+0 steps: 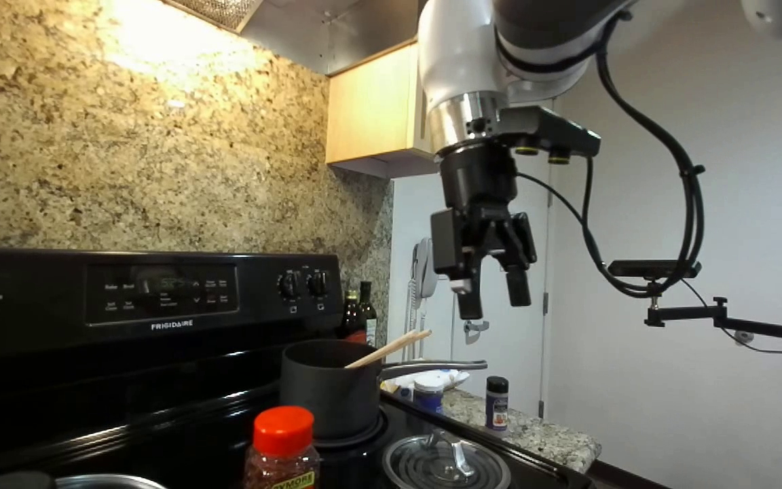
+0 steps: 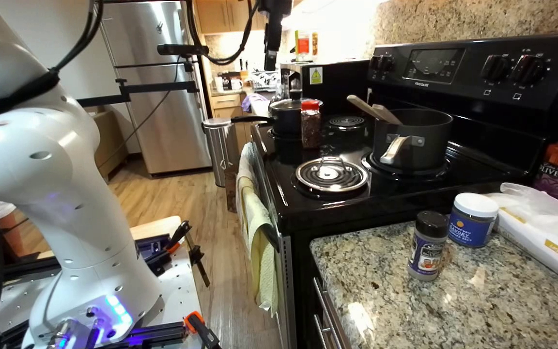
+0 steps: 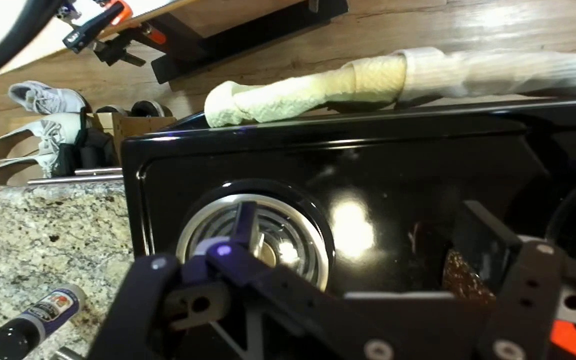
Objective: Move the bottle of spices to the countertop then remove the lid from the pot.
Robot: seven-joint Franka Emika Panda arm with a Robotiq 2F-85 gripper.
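The bottle of spices, clear with reddish-brown contents and an orange-red cap, stands upright on the black stove top in both exterior views [image 1: 282, 448] [image 2: 311, 127]. In the wrist view it [image 3: 460, 275] is partly hidden behind a finger. My gripper [image 1: 495, 302] [image 3: 368, 225] is open and empty, well above the stove; only part of it [image 2: 271, 53] shows in an exterior view. The countertop [image 2: 380, 310] lies beside the stove and also shows in the wrist view [image 3: 43, 235]. The lid [image 2: 291, 103], silvery-rimmed with a dark knob, sits on the pot [image 2: 284, 121] behind the bottle.
A clear lid [image 2: 332, 174] with a loop handle lies on the burner nearest the countertop. A dark pot [image 2: 419, 145] with wooden utensils stands on the back burner. A dark-capped bottle [image 2: 427, 247], a blue jar [image 2: 472, 220] and a white box [image 2: 545, 232] stand on the countertop.
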